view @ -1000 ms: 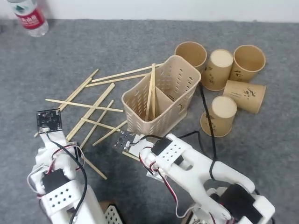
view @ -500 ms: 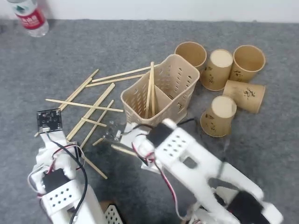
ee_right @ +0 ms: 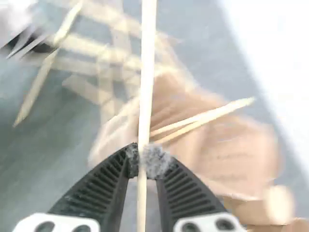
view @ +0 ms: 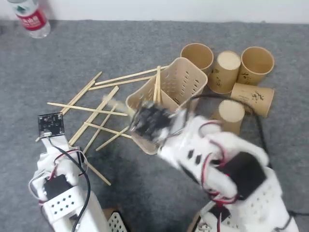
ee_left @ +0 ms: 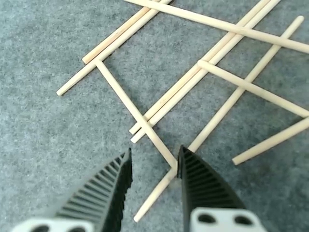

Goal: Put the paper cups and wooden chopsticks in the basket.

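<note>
Far left, the left gripper (ee_left: 154, 154) sits low over the grey mat (view: 145, 43), jaws spread w/ nothing clamped. A stick end lies in the gap, so it's prob. parked there ready for a single pinch. The loose chopsticks (view: 91, 113) lie criss-crossed btwn that arm & the basket (view: 186, 79). Mid-table, the right gripper (ee_right: 142, 162) is pinched tight on one chopstick (ee_right: 146, 72), gripped partway along the shaft so it points out ahead, raised by the basket's near end. It looks held that way to go end-first into a compartment. Two sticks (view: 157, 87) already lean inside. Right of the basket, five paper cups (view: 226, 72) sit clustered on the mat, one on its side, none loaded.
</note>
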{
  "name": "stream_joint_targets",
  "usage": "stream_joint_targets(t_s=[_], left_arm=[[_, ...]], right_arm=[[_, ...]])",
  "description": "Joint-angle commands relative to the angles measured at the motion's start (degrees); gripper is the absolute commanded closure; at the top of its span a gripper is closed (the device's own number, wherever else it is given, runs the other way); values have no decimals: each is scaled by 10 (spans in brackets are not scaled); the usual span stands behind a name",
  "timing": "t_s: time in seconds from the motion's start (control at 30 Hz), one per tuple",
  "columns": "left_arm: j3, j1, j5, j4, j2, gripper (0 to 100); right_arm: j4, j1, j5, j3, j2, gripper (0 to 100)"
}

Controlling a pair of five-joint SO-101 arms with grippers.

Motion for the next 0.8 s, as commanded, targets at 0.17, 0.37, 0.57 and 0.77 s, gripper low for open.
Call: stream_joint_targets(t_s=[0.17,0.37,0.57,0.77], left_arm=[[-4,-2,7,-12,-7,852],[-3,-2,7,-20,-7,852],[-3,-2,7,-23,-7,852],[-3,-2,7,-23,-7,852]], right_arm=[[-325,83,-151,-38,-2,992],[-423,81,-337,32,65,992],[-475,78,-363,123,69,992],[-524,73,-356,203,67,991]])
